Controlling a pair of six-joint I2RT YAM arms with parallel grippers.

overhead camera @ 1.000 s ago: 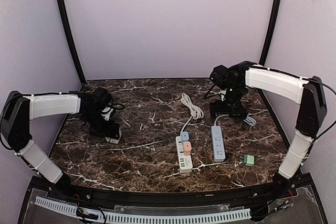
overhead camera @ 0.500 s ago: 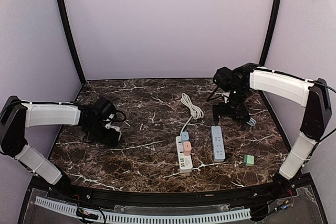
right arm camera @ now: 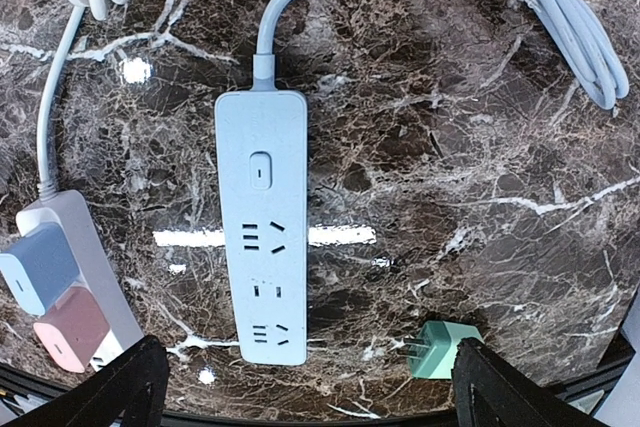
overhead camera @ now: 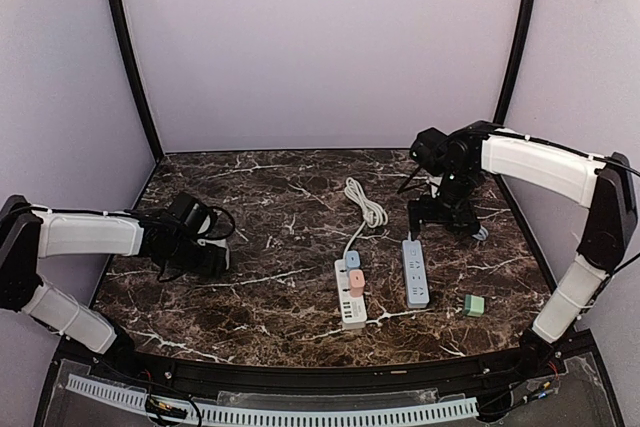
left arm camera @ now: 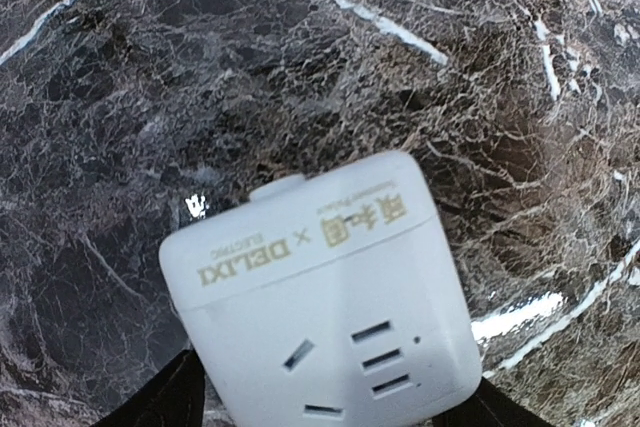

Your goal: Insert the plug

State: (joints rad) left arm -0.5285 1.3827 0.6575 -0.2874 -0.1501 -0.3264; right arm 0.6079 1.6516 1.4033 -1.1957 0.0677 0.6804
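A small green plug [overhead camera: 474, 304] lies on the marble near the right front; in the right wrist view the green plug [right arm camera: 445, 350] has its prongs pointing left. My right gripper [overhead camera: 440, 213] hovers open above the far end of the grey power strip [overhead camera: 415, 273]. From the wrist, the right gripper [right arm camera: 325, 392] frames the grey power strip [right arm camera: 262, 227] with nothing between its fingers. My left gripper [overhead camera: 206, 258] is low at the left. The left gripper [left arm camera: 335, 402] is open, its fingers close on either side of a white cube socket [left arm camera: 320, 287].
A white power strip [overhead camera: 350, 297] carries a blue plug [overhead camera: 352, 259] and a pink plug [overhead camera: 355, 278]. Its white cable coil [overhead camera: 366, 203] lies behind it. The grey strip's bundled cord [right arm camera: 570, 27] lies to the right. Purple walls enclose the table.
The left arm has sunk lower and its fingers have narrowed around the white cube socket. The right gripper has drifted slightly right and stayed wide open.
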